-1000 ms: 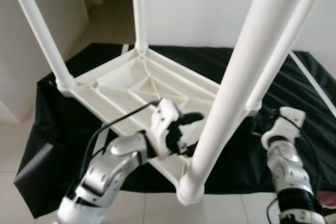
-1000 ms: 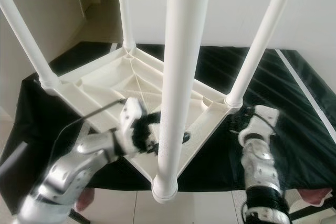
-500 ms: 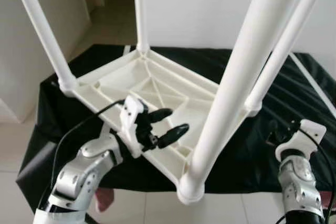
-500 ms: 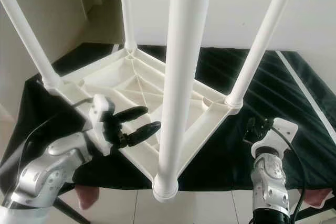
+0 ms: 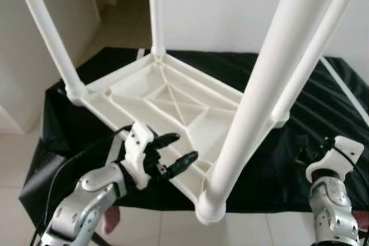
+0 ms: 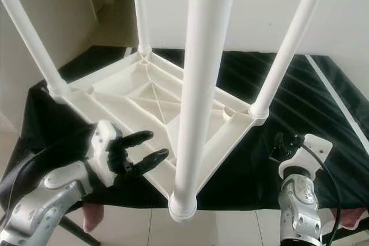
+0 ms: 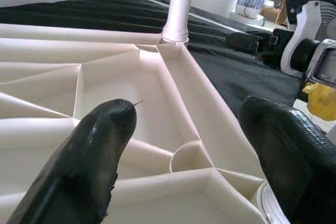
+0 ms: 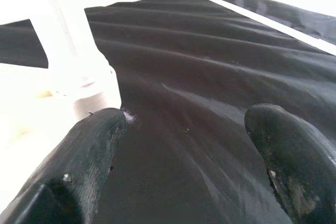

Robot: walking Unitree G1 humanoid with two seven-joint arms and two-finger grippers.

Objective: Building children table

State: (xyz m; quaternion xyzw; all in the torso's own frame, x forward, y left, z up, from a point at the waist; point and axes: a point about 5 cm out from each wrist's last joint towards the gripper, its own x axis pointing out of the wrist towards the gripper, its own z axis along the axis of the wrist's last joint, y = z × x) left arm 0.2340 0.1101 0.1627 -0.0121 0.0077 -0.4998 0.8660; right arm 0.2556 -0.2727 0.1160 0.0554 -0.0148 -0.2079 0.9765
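1. Left hand (image 5: 173, 154) hovers with its two black fingers spread and empty, just over the near edge of the white plastic children's table (image 5: 167, 99).
2. That table lies upside down on the surface, which is draped in black cloth (image 5: 323, 108); its ribbed underside faces up and takes up the middle and left of the cloth.
3. Four white round tube legs stand up from the table's corners: the near-corner leg (image 5: 259, 84) rises closest to the camera, with its collar (image 5: 209, 208) reaching past the surface's front edge.
4. Inverting the top keeps the leg sockets open from above, which is probably why it rests this way.
5. Right hand (image 6: 285, 142) sits near the surface's front right corner, fingers spread, holding nothing, apart from the table's right-corner leg (image 6: 288, 44).
6. With all four legs seated, assembly looks nearly done; turning the table upright likely remains.
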